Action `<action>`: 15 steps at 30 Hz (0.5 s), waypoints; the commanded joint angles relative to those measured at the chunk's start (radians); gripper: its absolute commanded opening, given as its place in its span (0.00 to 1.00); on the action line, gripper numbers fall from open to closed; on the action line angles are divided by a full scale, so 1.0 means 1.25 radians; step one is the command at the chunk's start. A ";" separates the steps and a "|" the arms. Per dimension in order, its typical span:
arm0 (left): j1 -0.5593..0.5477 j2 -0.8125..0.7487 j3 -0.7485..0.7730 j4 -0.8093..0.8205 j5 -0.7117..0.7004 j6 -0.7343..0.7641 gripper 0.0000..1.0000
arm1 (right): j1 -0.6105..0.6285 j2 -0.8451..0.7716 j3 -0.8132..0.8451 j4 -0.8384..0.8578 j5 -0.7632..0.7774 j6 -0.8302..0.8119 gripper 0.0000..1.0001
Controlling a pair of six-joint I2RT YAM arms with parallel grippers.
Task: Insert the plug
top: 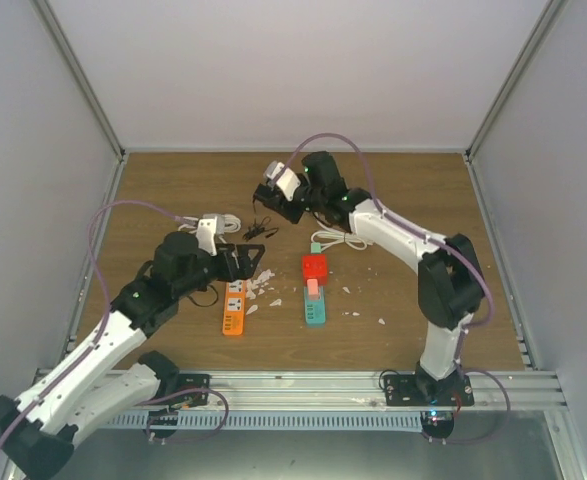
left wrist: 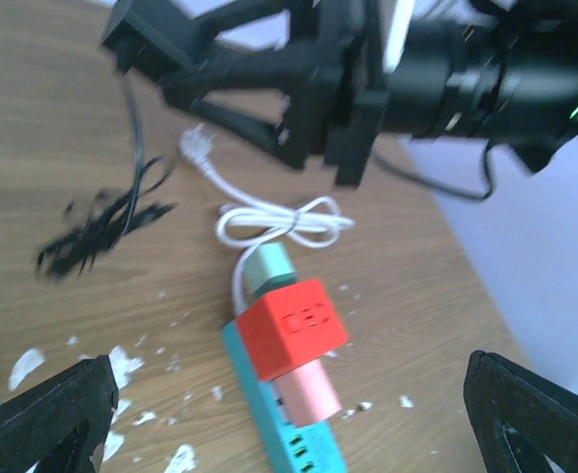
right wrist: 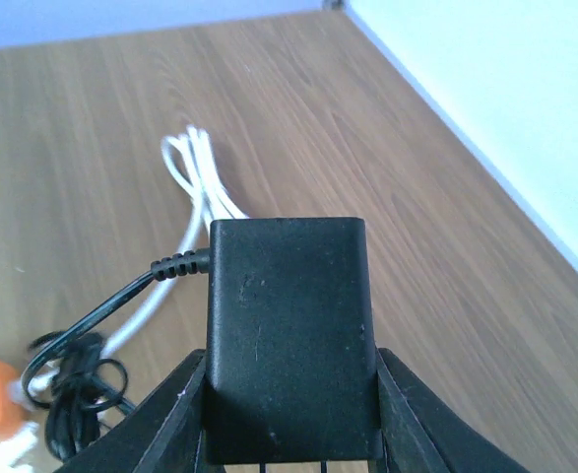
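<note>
The right pincer (right wrist: 289, 434) grips the plug (right wrist: 287, 325) clear of the worktop (right wrist: 121, 118) for aiming; the left pincer (top: 248, 262) gapes empty by the orange strip (top: 234, 308), probably to steady it

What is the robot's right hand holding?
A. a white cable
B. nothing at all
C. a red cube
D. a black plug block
D: in the right wrist view, the right gripper has a finger pressed on each side of a black plug block.
</note>
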 commanded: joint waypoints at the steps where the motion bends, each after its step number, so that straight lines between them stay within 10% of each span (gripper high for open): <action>1: 0.008 -0.057 0.073 -0.018 0.086 0.018 0.99 | 0.057 -0.088 -0.092 0.094 0.065 0.040 0.00; 15: 0.009 -0.020 0.266 -0.161 0.101 0.065 0.99 | 0.223 -0.460 -0.509 0.315 0.230 0.127 0.01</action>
